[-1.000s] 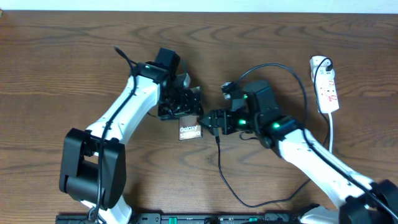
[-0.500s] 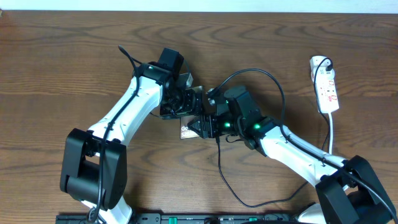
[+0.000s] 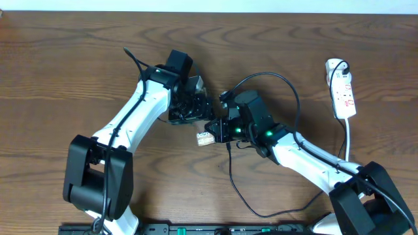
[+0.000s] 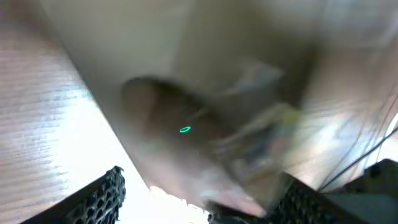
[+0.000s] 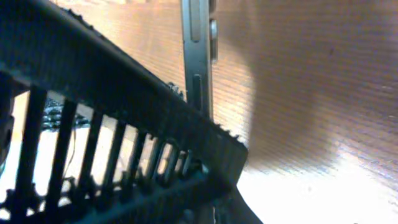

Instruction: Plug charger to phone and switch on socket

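Brown wood is seen across the bench. The left claw is poised over the upper end of the phone. In its blurred wrist view the slab fills the span between the fingers, so it is judged to be clamped on the phone, probably to steady it for plugging. Only the lettered lower end is shown, just below and to the right of that claw, hard against the right claw. Whether the right claw is together on the plug tip cannot be told. The charger is seen lying on the bench with its end beneath that claw. The socket is found well to the right of both claws, its switch not yet reached.
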Motion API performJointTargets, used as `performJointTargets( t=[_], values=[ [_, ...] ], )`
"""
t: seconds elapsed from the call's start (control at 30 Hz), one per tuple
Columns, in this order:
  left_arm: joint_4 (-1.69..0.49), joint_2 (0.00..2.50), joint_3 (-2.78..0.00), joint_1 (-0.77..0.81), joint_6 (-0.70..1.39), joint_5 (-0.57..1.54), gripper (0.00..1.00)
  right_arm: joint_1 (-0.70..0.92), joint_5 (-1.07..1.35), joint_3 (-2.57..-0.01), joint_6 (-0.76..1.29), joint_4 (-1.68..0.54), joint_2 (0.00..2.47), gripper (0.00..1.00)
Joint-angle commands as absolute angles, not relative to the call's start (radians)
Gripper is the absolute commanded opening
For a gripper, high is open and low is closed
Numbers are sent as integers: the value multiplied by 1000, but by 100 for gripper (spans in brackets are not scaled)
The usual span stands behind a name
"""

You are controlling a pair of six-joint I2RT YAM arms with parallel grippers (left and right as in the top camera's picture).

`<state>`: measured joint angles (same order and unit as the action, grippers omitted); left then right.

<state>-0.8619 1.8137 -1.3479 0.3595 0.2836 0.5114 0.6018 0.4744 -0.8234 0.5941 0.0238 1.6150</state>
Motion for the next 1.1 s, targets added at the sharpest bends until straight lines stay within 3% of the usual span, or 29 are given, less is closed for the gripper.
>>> performJointTargets(
  t=[0.0, 0.23, 0.47, 0.77, 1.07],
  values=[
    [-874, 1810, -1359, 379, 266, 550, 79, 609, 477, -849, 583, 68, 1605, 1],
    [-870, 1780, -1370, 341, 236, 551, 84, 579, 494, -849, 582, 104, 1598, 1],
    [-860, 1663, -1370, 270, 236, 555, 84, 472, 681, -849, 579, 151, 1593, 1],
    [-781, 1514, -1370, 199, 221, 730, 88, 352, 1059, -849, 705, 477, 1593, 1],
    [-680, 1503, -1370, 200, 153, 974, 88, 355, 1224, -849, 958, 830, 1593, 1]
  ],
)
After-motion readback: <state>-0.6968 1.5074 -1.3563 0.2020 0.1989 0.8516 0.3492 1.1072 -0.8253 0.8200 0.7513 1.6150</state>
